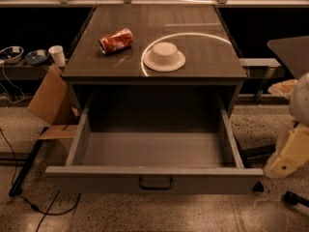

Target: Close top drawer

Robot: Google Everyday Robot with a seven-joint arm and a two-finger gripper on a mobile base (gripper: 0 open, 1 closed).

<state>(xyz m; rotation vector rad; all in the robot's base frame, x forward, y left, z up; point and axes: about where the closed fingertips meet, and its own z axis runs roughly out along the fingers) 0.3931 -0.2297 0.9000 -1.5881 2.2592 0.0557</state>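
One drawer faces you: the top drawer (154, 178) stands pulled far out of the grey cabinet (231, 98) toward the camera. Its flat grey front is nearest to you, low in the view, and its grey floor and side walls are open to sight. A small dark handle (155, 183) sits in the middle of that front.

On the cabinet's dark top, a red can (116, 40) lies on its side toward the left. A white bowl (164, 57) rests upside down just to the right of it, the two apart. A bright curved reflection arcs around the bowl.

Your gripper (286, 154) hangs at the right edge of the view, beside the drawer's right front corner and clear of it, touching nothing you can see. It is released, not clenched.

To the left of the cabinet, a cardboard box (48, 100) leans against its side. A white cup (58, 55) stands on a low shelf behind the box. A dark cable (46, 214) trails over the speckled floor.
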